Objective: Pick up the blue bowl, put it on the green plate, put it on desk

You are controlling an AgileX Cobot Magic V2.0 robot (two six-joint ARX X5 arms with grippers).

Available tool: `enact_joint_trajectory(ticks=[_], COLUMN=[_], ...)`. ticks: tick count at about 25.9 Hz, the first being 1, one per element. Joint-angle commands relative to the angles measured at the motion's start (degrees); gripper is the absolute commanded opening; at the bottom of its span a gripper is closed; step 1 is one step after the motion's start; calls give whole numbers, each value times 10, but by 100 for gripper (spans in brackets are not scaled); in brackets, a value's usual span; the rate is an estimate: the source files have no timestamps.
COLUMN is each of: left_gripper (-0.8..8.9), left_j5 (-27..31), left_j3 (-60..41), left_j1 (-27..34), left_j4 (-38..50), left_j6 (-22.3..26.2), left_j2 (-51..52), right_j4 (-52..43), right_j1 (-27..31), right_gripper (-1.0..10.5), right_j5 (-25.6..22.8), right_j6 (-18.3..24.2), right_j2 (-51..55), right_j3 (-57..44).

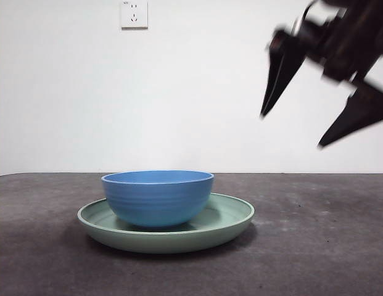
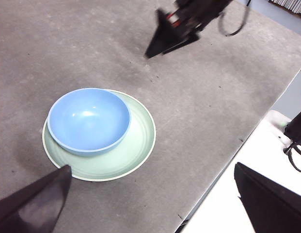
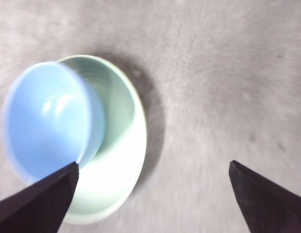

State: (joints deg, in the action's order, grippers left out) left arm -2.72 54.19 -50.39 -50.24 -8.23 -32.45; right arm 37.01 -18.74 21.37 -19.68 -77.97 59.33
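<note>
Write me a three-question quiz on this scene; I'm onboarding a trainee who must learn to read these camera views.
1. True or false: the blue bowl rests on the green plate.
2. The right gripper is: A) clamped on the bowl, B) open in the air beside the dishes, C) flat on the desk.
3. Fill in: the left gripper holds ____.

Key: 1 true. 2 B. 3 nothing; its jaws are spread wide apart.
</note>
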Motion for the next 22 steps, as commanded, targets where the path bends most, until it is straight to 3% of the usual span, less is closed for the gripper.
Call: enact_joint_trajectory(ticks=[1, 4, 10, 22], left_gripper=[655, 655, 655, 655], left_j5=[2, 2, 2, 2], left_j3=[8, 8, 8, 8], left_j1=[-5, -5, -5, -5], left_j4=[6, 10, 49, 82], left_j6=[7, 7, 7, -3], left_j2=[-1, -1, -1, -1], right_j4=[46, 99, 187, 289], right_j1=[-15, -24, -25, -25], right_gripper=[500, 556, 556, 547], right_j5=[-27, -58, -96, -99], right_j6=[12, 10, 11, 45], right_j2=[76, 196, 352, 577], right_j3=[8, 8, 8, 8])
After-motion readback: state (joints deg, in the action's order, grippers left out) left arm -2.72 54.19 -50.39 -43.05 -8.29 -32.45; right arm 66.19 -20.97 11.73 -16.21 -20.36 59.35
